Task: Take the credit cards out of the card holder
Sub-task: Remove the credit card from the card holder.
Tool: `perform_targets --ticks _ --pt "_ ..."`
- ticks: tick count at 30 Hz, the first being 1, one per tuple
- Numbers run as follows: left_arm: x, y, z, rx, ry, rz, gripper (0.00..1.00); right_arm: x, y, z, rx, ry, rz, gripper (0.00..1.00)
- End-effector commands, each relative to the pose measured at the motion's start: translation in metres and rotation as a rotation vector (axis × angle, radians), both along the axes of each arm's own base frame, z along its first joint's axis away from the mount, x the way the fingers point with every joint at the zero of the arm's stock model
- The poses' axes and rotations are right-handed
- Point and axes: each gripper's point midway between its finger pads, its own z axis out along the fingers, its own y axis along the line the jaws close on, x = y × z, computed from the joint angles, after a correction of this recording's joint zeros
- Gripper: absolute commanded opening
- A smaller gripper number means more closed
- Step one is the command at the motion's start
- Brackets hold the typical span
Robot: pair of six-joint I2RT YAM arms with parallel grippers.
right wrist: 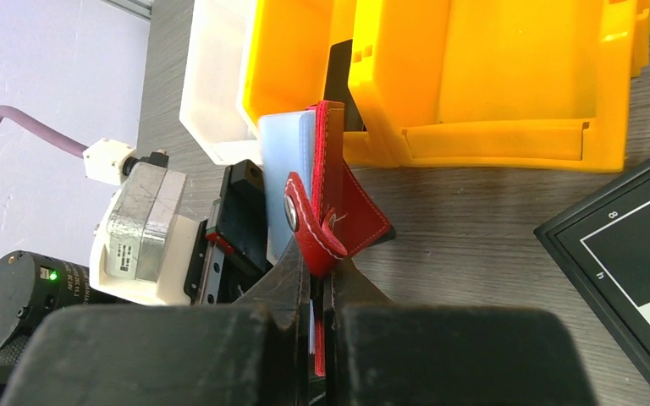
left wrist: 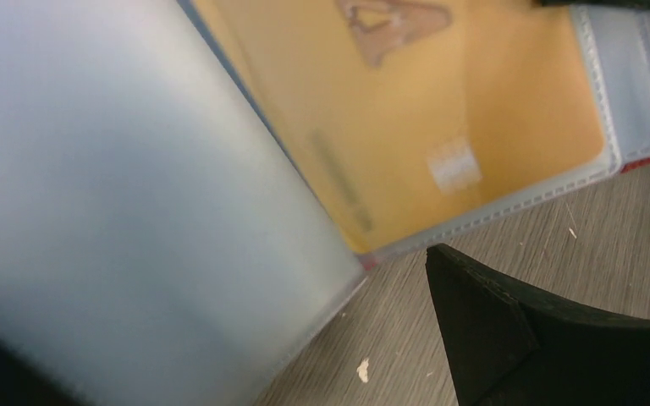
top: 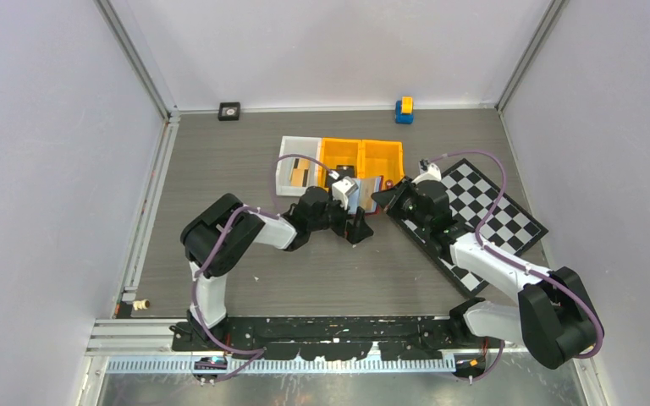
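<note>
The red card holder (right wrist: 332,190) is held upright above the table, snap tab hanging toward the camera. My right gripper (right wrist: 320,283) is shut on its lower edge. Its pale bluish clear sleeves (right wrist: 286,169) fan out to the left. In the left wrist view a tan credit card (left wrist: 406,127) sits inside a clear sleeve, and another blurred sleeve (left wrist: 135,186) fills the left. My left gripper (left wrist: 288,338) is open; one black finger (left wrist: 508,338) shows, the other is hidden behind the sleeve. From above, both grippers (top: 354,211) (top: 391,199) meet at the holder (top: 372,186).
Two yellow bins (top: 361,159) and a white tray (top: 298,165) stand just behind the holder. A chequered board (top: 491,211) lies under the right arm. A small blue-and-yellow object (top: 404,110) and a black square (top: 229,111) sit at the back wall.
</note>
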Motion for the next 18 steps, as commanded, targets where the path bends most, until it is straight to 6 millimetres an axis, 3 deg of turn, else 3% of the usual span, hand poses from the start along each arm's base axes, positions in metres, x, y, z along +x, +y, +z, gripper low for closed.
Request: perform_targets --ticks 1,11,15,18 --pt "0.002 -0.02 0.011 -0.023 -0.074 -0.044 1.0 0.006 0.005 0.015 0.035 -0.039 0.005 0.01" --pt "0.004 -0.039 -0.014 0.11 -0.126 -0.045 1.0 0.008 0.005 0.006 0.03 -0.016 -0.003 0.01" --pt "0.007 -0.039 -0.009 0.106 -0.131 -0.027 1.0 0.008 0.005 0.006 0.034 -0.016 -0.006 0.01" --pt "-0.012 -0.057 -0.014 0.048 -0.066 -0.158 1.0 0.009 0.005 0.004 0.033 -0.013 -0.004 0.01"
